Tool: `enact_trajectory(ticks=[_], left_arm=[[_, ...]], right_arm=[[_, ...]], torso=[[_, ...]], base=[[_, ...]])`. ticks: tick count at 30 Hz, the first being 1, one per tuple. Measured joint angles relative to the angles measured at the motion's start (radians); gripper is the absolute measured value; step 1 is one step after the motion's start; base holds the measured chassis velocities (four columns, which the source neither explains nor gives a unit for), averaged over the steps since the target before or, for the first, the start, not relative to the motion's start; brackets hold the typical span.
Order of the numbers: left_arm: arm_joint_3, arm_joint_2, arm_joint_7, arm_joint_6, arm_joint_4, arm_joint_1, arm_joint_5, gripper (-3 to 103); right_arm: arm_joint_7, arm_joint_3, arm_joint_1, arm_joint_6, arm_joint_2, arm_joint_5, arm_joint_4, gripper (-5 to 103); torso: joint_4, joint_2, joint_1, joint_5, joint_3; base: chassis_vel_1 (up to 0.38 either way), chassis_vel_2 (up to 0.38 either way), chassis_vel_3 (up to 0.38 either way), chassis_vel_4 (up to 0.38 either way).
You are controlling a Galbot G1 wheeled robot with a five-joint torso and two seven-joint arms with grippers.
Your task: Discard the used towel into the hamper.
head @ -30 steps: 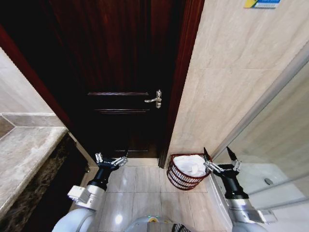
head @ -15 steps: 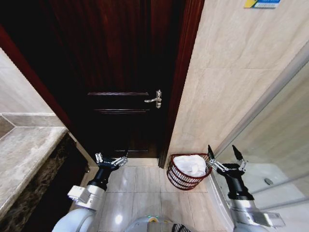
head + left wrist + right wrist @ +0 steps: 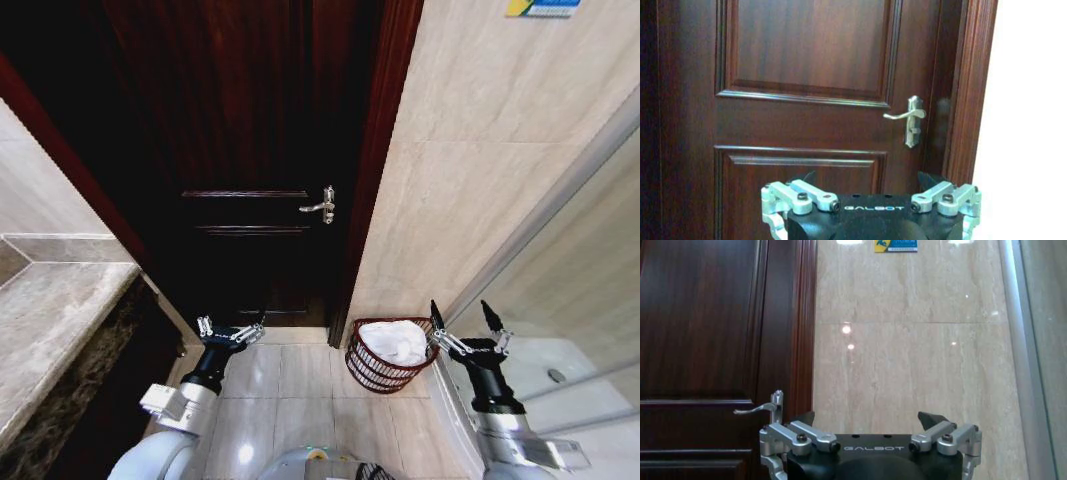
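Hamper (image 3: 385, 368) base hidden behind own weave; towel (image 3: 393, 340) partly sunk inside (folds unclear).

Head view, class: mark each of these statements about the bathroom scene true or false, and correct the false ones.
1. A white towel lies inside the hamper. True.
2. The right gripper grips the towel. False: its fingers are spread open and empty, beside the hamper.
3. The hamper stands on the floor by the tiled wall, to the right of the door. True.
4. The left gripper rests on the door handle. False: it hangs low in front of the door, well below the handle.
5. The door is wide open. False: it is shut.
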Motion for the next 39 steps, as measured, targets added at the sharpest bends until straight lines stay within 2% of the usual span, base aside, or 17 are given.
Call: enact_trajectory(ticks=[11, 23, 39], left_arm=[[0.0, 0.0, 0.0, 0.0, 0.0, 0.0, 0.0, 99], [0.0, 0.0, 0.0, 0.0, 0.0, 0.0, 0.0, 99], [0.0, 0.0, 0.0, 0.0, 0.0, 0.0, 0.0, 99]], right_arm=[[0.0, 0.0, 0.001, 0.0, 0.0, 0.0, -0.001, 100], [-0.001, 0.0, 0.001, -0.001, 0.0, 0.0, -0.002, 100], [-0.001, 0.0, 0.001, -0.001, 0.0, 0.0, -0.002, 100]], torso=[[0.0002, 0.02, 0.009, 0.0, 0.011], [0.0002, 0.076, 0.035, 0.0, 0.041], [0.0002, 0.081, 0.037, 0.0002, 0.044]], base=[[0.0, 0.0, 0.0, 0.0], [0.0, 0.0, 0.0, 0.0], [0.003, 0.002, -0.003, -0.004]])
